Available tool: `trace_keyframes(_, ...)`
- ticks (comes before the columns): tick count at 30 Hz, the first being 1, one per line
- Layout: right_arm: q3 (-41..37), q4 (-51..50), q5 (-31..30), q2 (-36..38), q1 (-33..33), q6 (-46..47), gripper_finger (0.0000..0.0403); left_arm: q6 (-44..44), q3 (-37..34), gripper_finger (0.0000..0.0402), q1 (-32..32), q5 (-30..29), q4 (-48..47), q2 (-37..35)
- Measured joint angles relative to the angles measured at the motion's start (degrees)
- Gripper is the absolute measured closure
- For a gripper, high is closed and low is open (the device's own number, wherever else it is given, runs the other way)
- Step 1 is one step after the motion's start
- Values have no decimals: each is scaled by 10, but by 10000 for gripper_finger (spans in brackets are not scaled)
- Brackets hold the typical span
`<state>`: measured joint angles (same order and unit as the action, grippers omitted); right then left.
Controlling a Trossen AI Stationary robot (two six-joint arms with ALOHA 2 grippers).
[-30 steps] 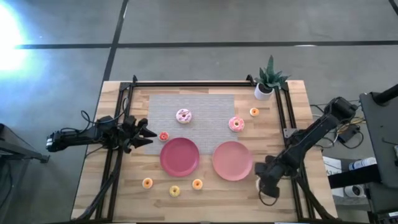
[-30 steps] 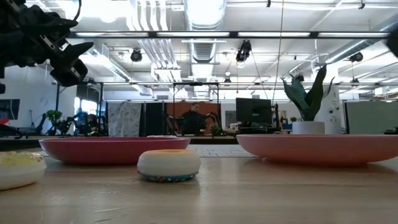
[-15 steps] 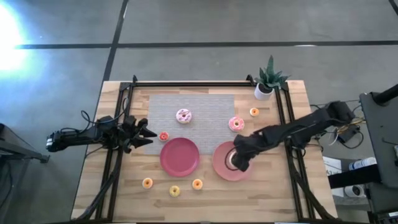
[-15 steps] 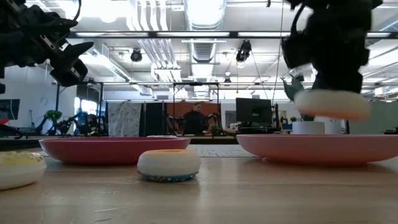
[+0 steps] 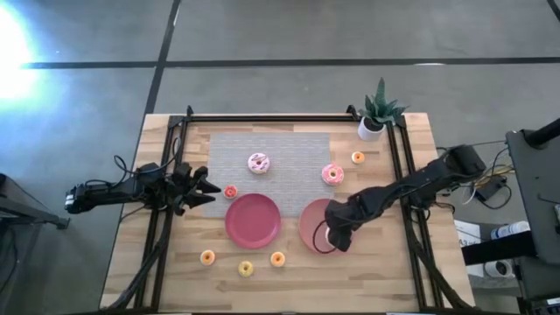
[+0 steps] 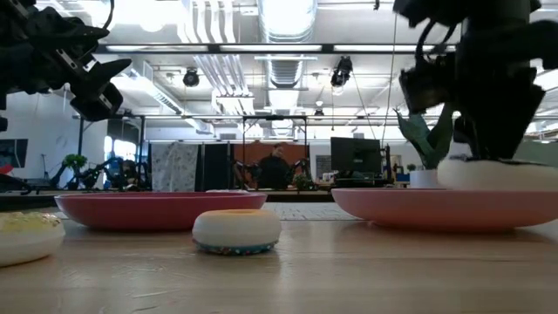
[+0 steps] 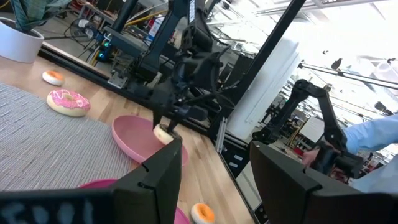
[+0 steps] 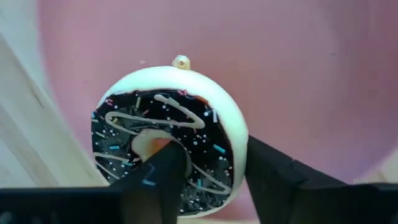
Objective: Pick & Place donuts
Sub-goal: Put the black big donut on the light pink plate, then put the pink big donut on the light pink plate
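A chocolate donut [image 8: 168, 143] with a cream base lies flat on the right pink plate [image 5: 308, 217], near its front edge. My right gripper [image 8: 208, 167] stands over it, open, one finger in the donut's hole and the other just outside the ring. My left gripper [image 5: 206, 187] hovers open and holding nothing above the table's left side, beside a small red donut [image 5: 230, 191]. A white-pink sprinkled donut [image 5: 258, 163] and a pink donut [image 5: 332, 174] rest on the grey mat [image 5: 289, 149]. My right gripper comes at the chocolate donut from above, fingers pointing down. One finger [image 8: 163, 167] stands in the hole and the other [image 8: 273, 177] beside the outer rim [image 8: 239, 140]. Whether they touch the ring I cannot tell. The donut rests flat on the plate [image 6: 410, 208].
A second pink plate [image 5: 253, 219] sits left of the first. Three mini donuts [image 5: 207, 257], [image 5: 246, 269], [image 5: 277, 258] lie near the front edge and an orange one [image 5: 357, 157] at the back right. A potted plant [image 5: 378, 114] stands in the far right corner. Black rails [image 5: 262, 117] frame the table.
My right gripper has swung from the table's near right corner toward the left, carrying the chocolate donut over the right plate. It then went down. The donut, which hung above the plate half a second ago, now lies on it.
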<state>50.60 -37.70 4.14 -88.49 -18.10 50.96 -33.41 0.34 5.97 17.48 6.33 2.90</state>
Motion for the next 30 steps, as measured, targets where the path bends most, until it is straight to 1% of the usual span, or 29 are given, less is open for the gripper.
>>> trace_keyframes(3, 9, -10, -34, 12, -7, -12, 206, 0, 0, 237, 0, 0, 0, 0)
trace_keyframes(6, 23, -53, -56, 14, -8, -12, 174, 0, 0, 237, 0, 0, 0, 0)
trace_keyframes(7, 26, -59, -59, 14, -11, -16, 167, 0, 0, 237, 0, 0, 0, 0)
trace_keyframes(9, 35, -72, -45, 11, -12, -48, 155, 0, 0, 237, 0, 0, 0, 0)
trace_keyframes(10, 40, -91, -49, 9, -13, -51, 152, 0, 0, 237, 0, 0, 0, 0)
trace_keyframes(11, 43, -113, -72, 7, -13, -38, 150, 0, 0, 237, 0, 0, 0, 0)
trace_keyframes(12, 45, -121, -103, 9, -17, -20, 150, 0, 0, 237, 0, 0, 0, 0)
trace_keyframes(14, 56, -110, -148, 18, -24, -15, 150, 0, 0, 237, 0, 0, 0, 0)
trace_keyframes(17, 76, -141, -193, 23, -27, -12, 154, 0, 0, 237, 0, 0, -1, 0)
trace_keyframes(19, 88, -178, -229, 23, -17, 27, 157, 0, 0, 237, 0, 0, 0, 0)
trace_keyframes(20, 93, -196, -245, 23, -6, 49, 159, 0, 0, 237, 0, 0, -1, 0)
trace_keyframes(22, 96, -217, -253, 24, 28, 63, 161, 0, 0, 237, 0, 0, 0, 0)
trace_keyframes(23, 93, -221, -248, 23, 49, 61, 161, 0, 0, 237, 0, 0, 0, 0)
trace_keyframes(25, 87, -220, -218, 23, 100, 44, 161, 0, 0, 237, 0, 0, 0, 0)
trace_keyframes(30, 57, -212, -171, 27, 253, 4, 161, 0, 0, 237, 0, 0, 0, 0)
